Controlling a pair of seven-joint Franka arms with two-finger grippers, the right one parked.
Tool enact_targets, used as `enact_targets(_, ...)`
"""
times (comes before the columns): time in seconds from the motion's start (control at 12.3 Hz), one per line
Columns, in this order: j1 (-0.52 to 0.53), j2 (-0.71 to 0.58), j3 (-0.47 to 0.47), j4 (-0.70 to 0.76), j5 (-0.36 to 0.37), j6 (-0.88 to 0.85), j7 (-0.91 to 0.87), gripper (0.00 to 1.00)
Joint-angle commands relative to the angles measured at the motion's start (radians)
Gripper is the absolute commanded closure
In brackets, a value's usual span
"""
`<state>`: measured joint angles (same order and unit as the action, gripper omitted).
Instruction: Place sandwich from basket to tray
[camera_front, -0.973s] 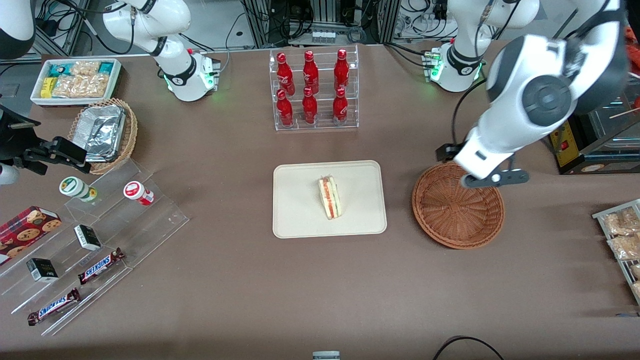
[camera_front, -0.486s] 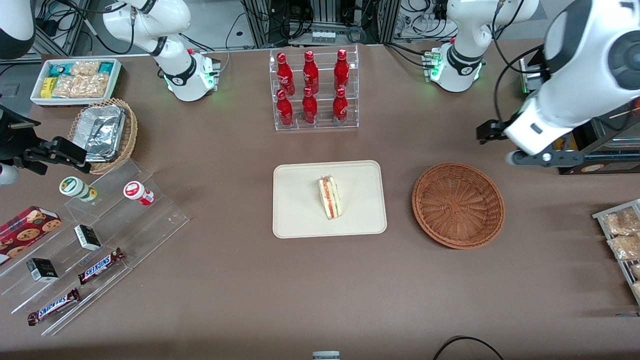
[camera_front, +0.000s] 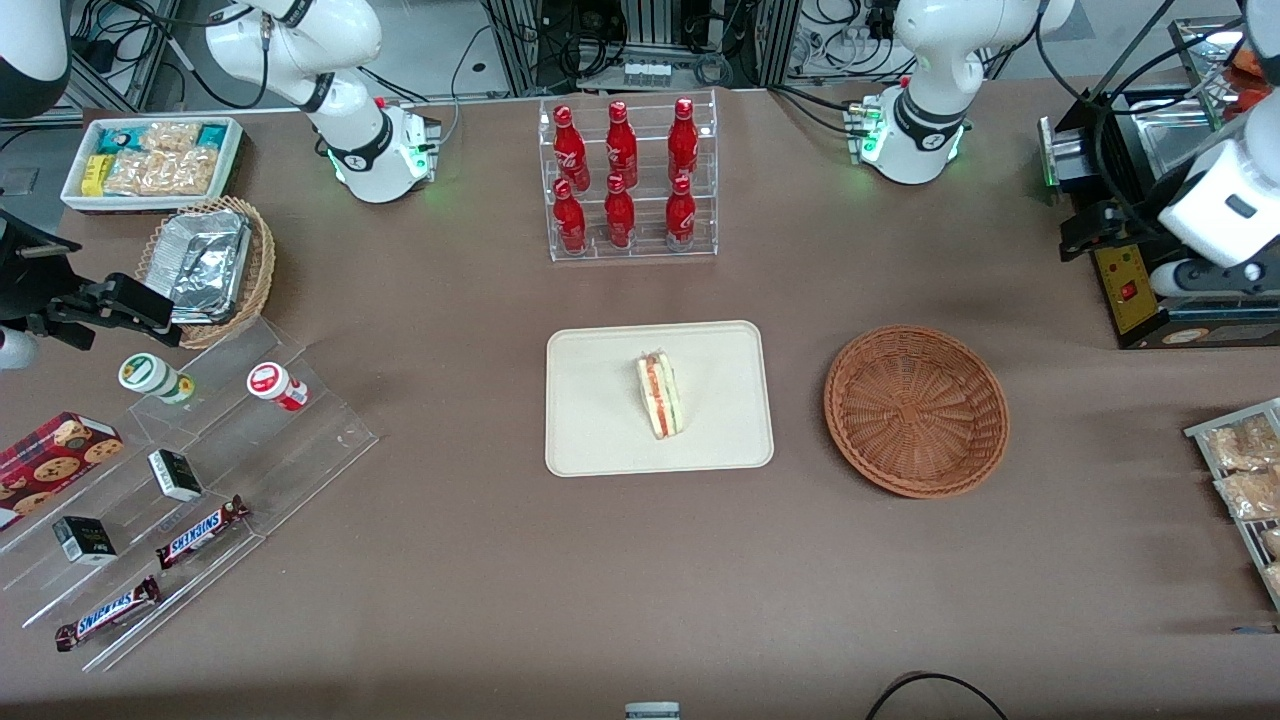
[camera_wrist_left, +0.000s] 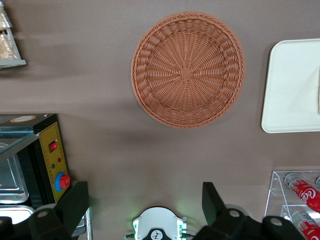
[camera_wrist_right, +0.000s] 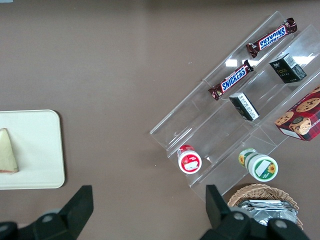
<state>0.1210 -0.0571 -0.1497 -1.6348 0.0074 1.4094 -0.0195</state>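
The sandwich (camera_front: 660, 395), a pale wedge with red and green filling, lies on the cream tray (camera_front: 600, 420) at the middle of the table. The reddish-brown wicker basket (camera_front: 915, 410) stands beside the tray, toward the working arm's end, and holds nothing. My gripper (camera_front: 1190, 280) hangs high near that end of the table, over a black box with a yellow panel, well apart from the basket. In the left wrist view the gripper (camera_wrist_left: 145, 200) is open with nothing between its fingers, and the basket (camera_wrist_left: 187, 70) and one end of the tray (camera_wrist_left: 292, 90) show below.
A clear rack of red bottles (camera_front: 628, 180) stands farther from the front camera than the tray. The black box with the yellow panel (camera_front: 1130, 280) and a rack of snack bags (camera_front: 1245, 480) sit at the working arm's end. A stepped acrylic shelf (camera_front: 200, 470) and a foil-filled tan basket (camera_front: 205, 265) sit toward the parked arm's end.
My arm has swung away from above the basket toward the working arm's end of the table. The sandwich, tray and basket have not moved.
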Motion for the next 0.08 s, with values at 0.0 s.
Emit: enact_targets(0.0, 0.011, -0.009, -0.007, 0.018, 0.014, -0.02, 0.004, 0.0)
